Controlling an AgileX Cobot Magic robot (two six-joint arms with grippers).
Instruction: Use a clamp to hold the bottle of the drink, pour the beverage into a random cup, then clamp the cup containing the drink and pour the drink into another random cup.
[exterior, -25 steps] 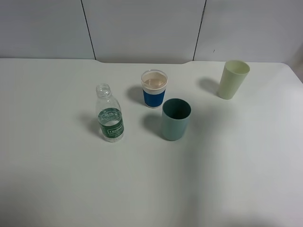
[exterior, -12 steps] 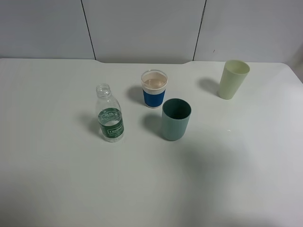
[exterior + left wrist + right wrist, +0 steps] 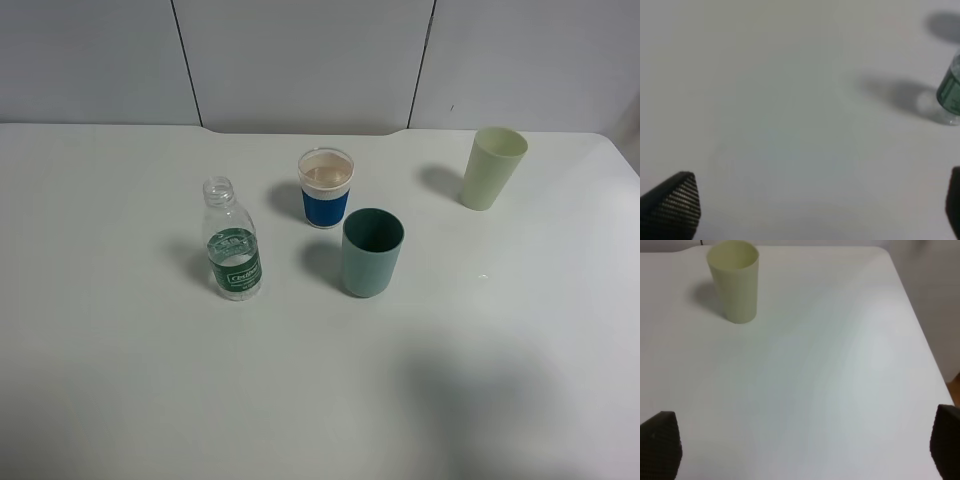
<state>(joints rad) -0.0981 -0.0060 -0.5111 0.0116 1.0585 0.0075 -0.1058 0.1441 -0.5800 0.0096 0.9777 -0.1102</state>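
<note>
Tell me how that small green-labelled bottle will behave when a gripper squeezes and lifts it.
The bottle looks like thin clear plastic, so it will probably flex under a squeeze. It is uncapped and only partly filled, so likely light, but tilting it may spill. Tall on a narrow base, it could tip if nudged near the neck.

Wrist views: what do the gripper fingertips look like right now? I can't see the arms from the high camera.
Only fingertips show. Left gripper: black, wedge-shaped fingertips with a fine ribbed texture. Right gripper: dark, blunt fingertips. No cables, markings or arm bodies visible.
</note>
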